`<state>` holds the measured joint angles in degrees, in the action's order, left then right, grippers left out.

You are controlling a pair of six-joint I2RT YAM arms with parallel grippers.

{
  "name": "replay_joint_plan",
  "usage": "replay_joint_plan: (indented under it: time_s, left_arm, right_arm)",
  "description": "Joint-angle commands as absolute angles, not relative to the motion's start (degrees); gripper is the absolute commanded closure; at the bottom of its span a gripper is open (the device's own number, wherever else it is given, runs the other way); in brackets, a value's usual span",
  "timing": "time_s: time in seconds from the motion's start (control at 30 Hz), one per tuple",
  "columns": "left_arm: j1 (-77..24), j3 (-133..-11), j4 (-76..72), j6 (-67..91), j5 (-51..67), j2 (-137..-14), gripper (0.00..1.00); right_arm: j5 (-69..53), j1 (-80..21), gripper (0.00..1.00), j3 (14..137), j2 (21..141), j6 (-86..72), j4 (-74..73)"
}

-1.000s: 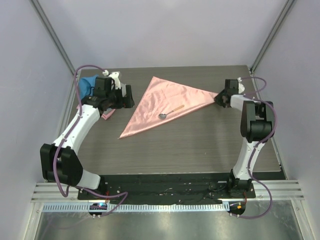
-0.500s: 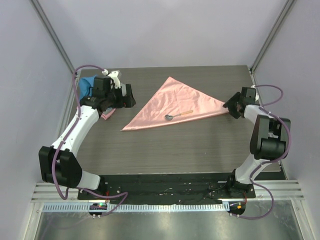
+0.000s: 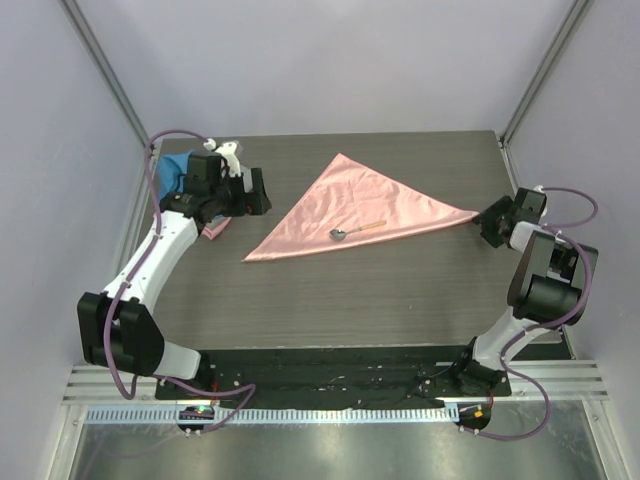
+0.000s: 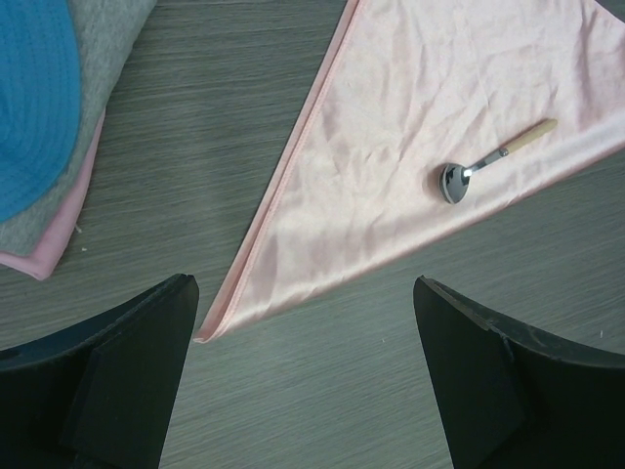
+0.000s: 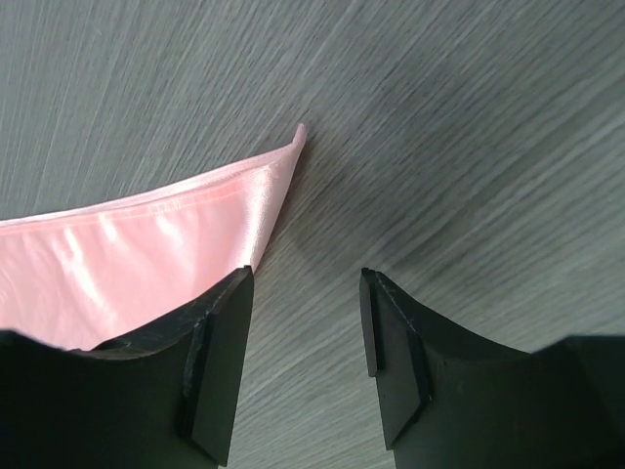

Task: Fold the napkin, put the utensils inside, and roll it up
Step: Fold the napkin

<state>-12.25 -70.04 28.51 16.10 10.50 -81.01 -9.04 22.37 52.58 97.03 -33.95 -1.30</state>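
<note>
The triangular salmon-pink satin napkin [image 3: 350, 205] lies flat on the dark wood-grain table [image 3: 380, 290], with the slim silver-bowled, tan-handled spoon [image 3: 355, 231] resting on it. Right gripper [image 5: 305, 277]: jaws partly open, empty, at the napkin's right corner. Left gripper [image 3: 262, 191]: jaws wide open, empty, beside the stacked blue cloth [image 4: 34, 88] and grey cloth [image 4: 107, 39].

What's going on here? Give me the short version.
The napkin lies folded in a triangle on the table, the spoon resting on it. The right fingers stand open at its right corner, gripping nothing. The left fingers hover open near its left side. No rolling yet.
</note>
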Motion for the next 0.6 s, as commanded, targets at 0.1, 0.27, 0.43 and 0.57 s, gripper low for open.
replay_joint_plan:
  time_s: [0.1, 0.27, 0.43, 0.57]
  left_arm:
    - [-12.3, -71.1, 27.1, 15.3, 9.7, -81.1, 0.02]
    - [-12.3, -71.2, 27.1, 15.3, 9.9, -81.5, 0.02]
    - [-12.3, -71.2, 27.1, 15.3, 10.0, -81.6, 0.02]
    - [-12.3, -71.2, 27.1, 15.1, 9.7, -81.6, 0.02]
  right_arm:
    - [-12.7, 23.3, 0.45, 52.6, 100.5, -35.0, 9.0]
    - [-13.2, 23.9, 0.46, 52.9, 102.5, -35.5, 11.2]
    - [-12.3, 24.1, 0.49, 53.9, 105.2, -35.6, 11.2]
    - [-12.0, 24.1, 0.52, 54.1, 106.7, -35.4, 11.2]
